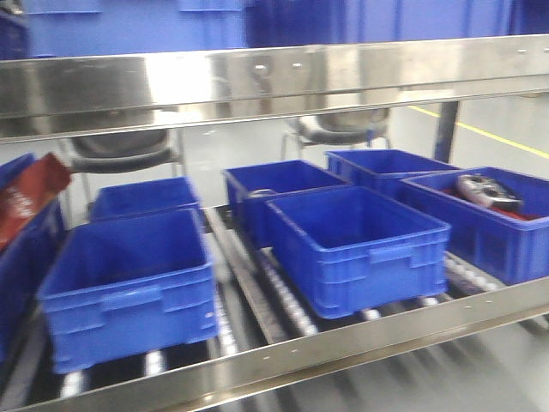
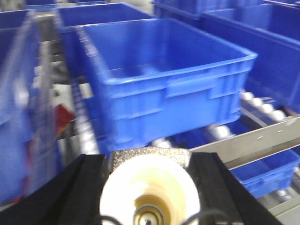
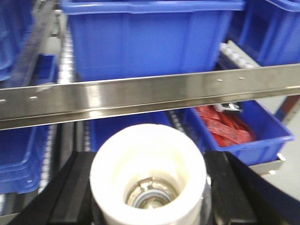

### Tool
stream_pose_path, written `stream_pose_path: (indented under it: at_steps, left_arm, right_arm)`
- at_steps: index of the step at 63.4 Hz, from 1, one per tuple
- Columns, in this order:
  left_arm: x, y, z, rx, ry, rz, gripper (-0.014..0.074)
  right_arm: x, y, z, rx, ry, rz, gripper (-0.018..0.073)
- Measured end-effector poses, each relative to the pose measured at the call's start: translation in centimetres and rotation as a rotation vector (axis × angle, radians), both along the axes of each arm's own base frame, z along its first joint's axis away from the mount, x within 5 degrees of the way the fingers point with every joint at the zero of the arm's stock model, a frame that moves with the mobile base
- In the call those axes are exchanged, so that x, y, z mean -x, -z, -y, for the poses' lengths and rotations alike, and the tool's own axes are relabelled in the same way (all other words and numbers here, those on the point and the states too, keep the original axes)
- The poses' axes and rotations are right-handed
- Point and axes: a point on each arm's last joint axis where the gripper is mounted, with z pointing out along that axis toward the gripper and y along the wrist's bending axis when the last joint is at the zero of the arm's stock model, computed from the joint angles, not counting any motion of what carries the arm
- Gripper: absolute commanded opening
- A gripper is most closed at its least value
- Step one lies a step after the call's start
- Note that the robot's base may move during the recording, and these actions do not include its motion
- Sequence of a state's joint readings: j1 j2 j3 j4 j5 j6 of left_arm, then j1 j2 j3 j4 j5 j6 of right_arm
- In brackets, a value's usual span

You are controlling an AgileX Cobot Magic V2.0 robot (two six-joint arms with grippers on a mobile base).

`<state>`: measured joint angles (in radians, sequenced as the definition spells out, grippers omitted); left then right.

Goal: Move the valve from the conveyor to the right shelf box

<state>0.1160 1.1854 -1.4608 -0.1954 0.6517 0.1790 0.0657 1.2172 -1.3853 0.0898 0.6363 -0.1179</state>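
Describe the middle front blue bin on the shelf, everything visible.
The blue bin looks like moulded plastic: rectangular, open-topped, thick rim, ribbed walls, a handle ledge on its front wall. It appears empty. It sits upright on the shelf's rollers, behind the steel front rail, with another blue bin close behind it.

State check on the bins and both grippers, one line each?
Front centre bin, empty.
Front left bin, empty.
Right bin, holds a grey object.
Lower bin, holds red packets.
Left gripper, empty.
Right gripper, empty.
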Motion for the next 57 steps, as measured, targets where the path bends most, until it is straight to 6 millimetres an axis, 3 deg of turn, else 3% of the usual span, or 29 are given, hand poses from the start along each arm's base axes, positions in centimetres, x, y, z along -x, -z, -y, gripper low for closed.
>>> stream_pose_path:
  at_steps: [57]
  left_arm:
    - [-0.05,0.03,0.01,0.004,0.001,-0.001,-0.0111]
  right_arm:
    - [-0.01,0.00,0.07,0.004,0.003,0.000,-0.0154]
